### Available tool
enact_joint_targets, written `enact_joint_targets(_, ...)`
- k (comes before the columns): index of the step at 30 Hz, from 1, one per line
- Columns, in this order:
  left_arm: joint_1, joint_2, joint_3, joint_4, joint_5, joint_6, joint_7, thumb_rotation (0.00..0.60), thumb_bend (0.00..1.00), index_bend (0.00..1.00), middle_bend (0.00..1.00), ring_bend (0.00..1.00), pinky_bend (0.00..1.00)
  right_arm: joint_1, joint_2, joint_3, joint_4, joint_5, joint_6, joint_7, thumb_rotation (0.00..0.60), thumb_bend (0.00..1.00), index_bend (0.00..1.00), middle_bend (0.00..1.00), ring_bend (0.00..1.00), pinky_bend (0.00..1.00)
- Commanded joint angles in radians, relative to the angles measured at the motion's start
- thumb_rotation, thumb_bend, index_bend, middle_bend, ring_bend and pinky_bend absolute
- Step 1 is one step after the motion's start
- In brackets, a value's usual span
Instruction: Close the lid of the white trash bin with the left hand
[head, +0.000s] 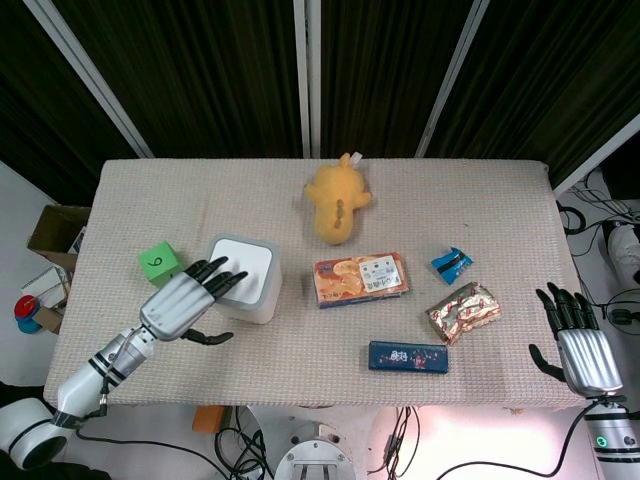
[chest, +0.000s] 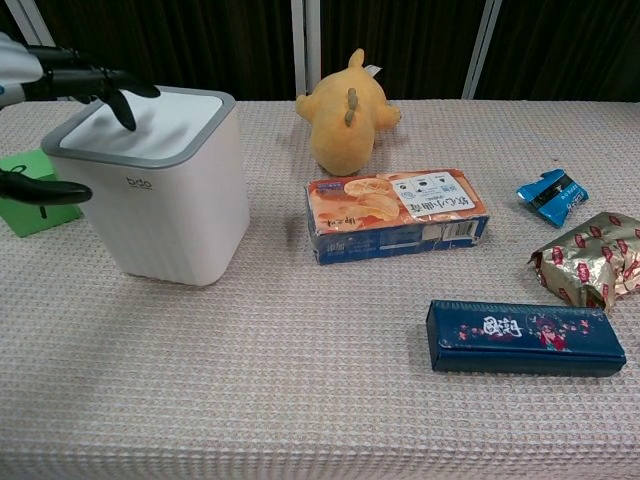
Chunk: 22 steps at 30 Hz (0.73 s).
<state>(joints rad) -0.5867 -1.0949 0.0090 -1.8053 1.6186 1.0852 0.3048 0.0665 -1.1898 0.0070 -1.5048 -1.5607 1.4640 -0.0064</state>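
Note:
The white trash bin (head: 246, 290) (chest: 160, 205) stands at the table's left, its grey-rimmed lid (head: 240, 264) (chest: 150, 118) lying flat on top. My left hand (head: 184, 301) (chest: 60, 82) hovers at the bin's front left with fingers spread, the fingertips (head: 225, 280) reaching over the lid's near edge; whether they touch it I cannot tell. It holds nothing. My right hand (head: 578, 335) rests open at the table's front right corner, far from the bin.
A green cube (head: 158, 262) (chest: 30, 195) sits left of the bin. A yellow plush (head: 337, 198), an orange snack box (head: 360, 278), a blue wrapper (head: 451, 263), a gold packet (head: 463, 311) and a dark blue case (head: 408, 356) lie to the right.

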Motion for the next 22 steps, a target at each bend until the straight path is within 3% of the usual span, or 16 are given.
enact_joint_targets(1, 0.019, 0.021, -0.016, -0.023, 0.014, 0.054, 0.003, 0.182, 0.20, 0.07, 0.26, 0.06, 0.23, 0.000, 0.000, 0.000, 0.002, 0.001, 0.000, 0.002, 0.600, 0.27, 0.00, 0.00, 0.00, 0.00)
enact_joint_targets(8, 0.135, 0.054, -0.020, -0.017, 0.017, 0.245, -0.004, 0.189, 0.20, 0.07, 0.14, 0.06, 0.24, -0.004, -0.002, 0.004, 0.014, -0.002, 0.015, 0.025, 0.600, 0.27, 0.00, 0.00, 0.00, 0.00)
enact_joint_targets(16, 0.370, -0.019, 0.054, 0.188, -0.001, 0.505, -0.142, 0.190, 0.19, 0.07, 0.12, 0.06, 0.24, -0.004, -0.009, 0.011, 0.051, 0.017, 0.005, 0.060, 0.600, 0.27, 0.00, 0.00, 0.00, 0.00)
enact_joint_targets(22, 0.442, -0.057, 0.074, 0.298, 0.000, 0.557, -0.271, 0.190, 0.19, 0.07, 0.12, 0.06, 0.24, 0.006, -0.018, 0.009, 0.057, 0.016, -0.014, 0.055, 0.600, 0.27, 0.00, 0.00, 0.00, 0.00)
